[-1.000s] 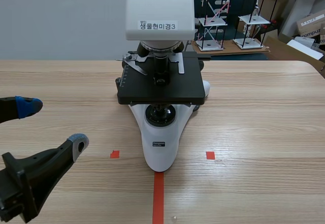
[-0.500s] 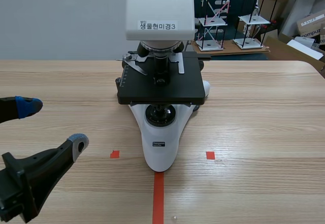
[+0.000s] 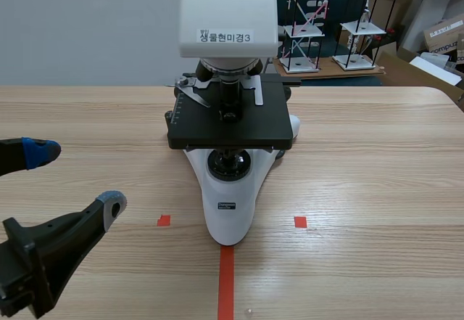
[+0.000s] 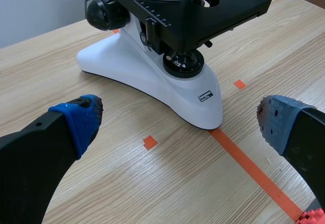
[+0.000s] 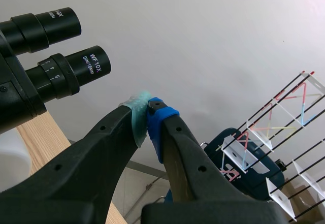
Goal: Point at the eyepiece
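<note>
A white microscope (image 3: 228,153) with a black stage (image 3: 230,120) stands mid-table; its head (image 3: 228,11) carries a label. In the right wrist view its two black eyepieces (image 5: 66,69) stick out, and my right gripper (image 5: 147,107) is shut with its tip just beside and slightly below the nearer eyepiece, not touching it. The right arm is out of the scene view. My left gripper (image 3: 72,178) stands open low at the table's left, fingers wide apart with nothing between them. Its wrist view shows the microscope's base (image 4: 167,82) ahead of the open fingers (image 4: 76,120).
Orange-red tape marks (image 3: 226,280) lie on the wooden table in front of the microscope. Behind the table stand wire-and-plate models (image 3: 315,15) and cardboard boxes (image 3: 442,33) at the back right. A pale wall fills the back left.
</note>
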